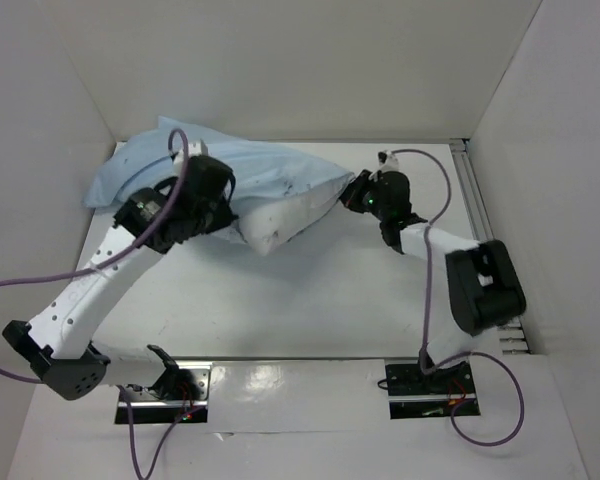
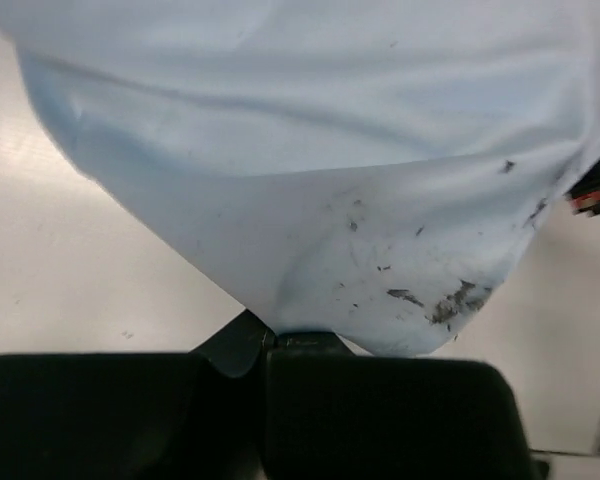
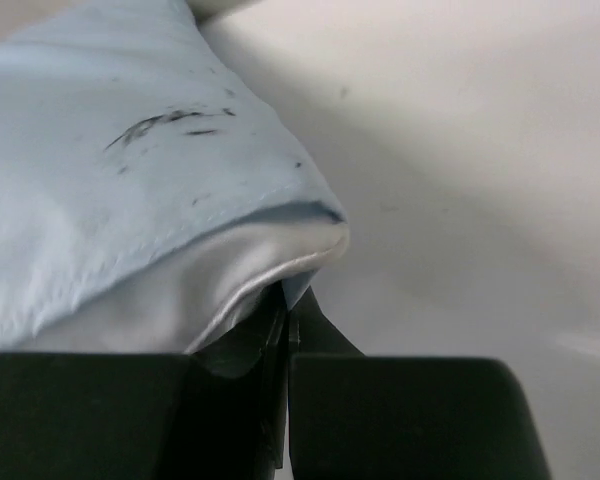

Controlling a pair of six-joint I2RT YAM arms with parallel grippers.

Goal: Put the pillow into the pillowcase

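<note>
The light-blue pillowcase (image 1: 270,170) lies across the back of the table, from the far left to the middle right. The white speckled pillow (image 1: 280,225) bulges out from under its near edge, and a corner points toward me. My left gripper (image 1: 232,218) is shut on the pillowcase's near edge. In the left wrist view the pale, smudged fabric (image 2: 380,270) hangs right above the closed jaws (image 2: 280,338). My right gripper (image 1: 354,190) is shut on the right-hand edge of the pillowcase (image 3: 130,150). The white pillow (image 3: 180,300) sits just under that edge, at the jaws (image 3: 285,300).
White walls enclose the table on the left, back and right. A metal rail (image 1: 475,190) runs along the right side. Purple cables loop over both arms. The white tabletop (image 1: 300,300) lies between the pillow and the arm bases.
</note>
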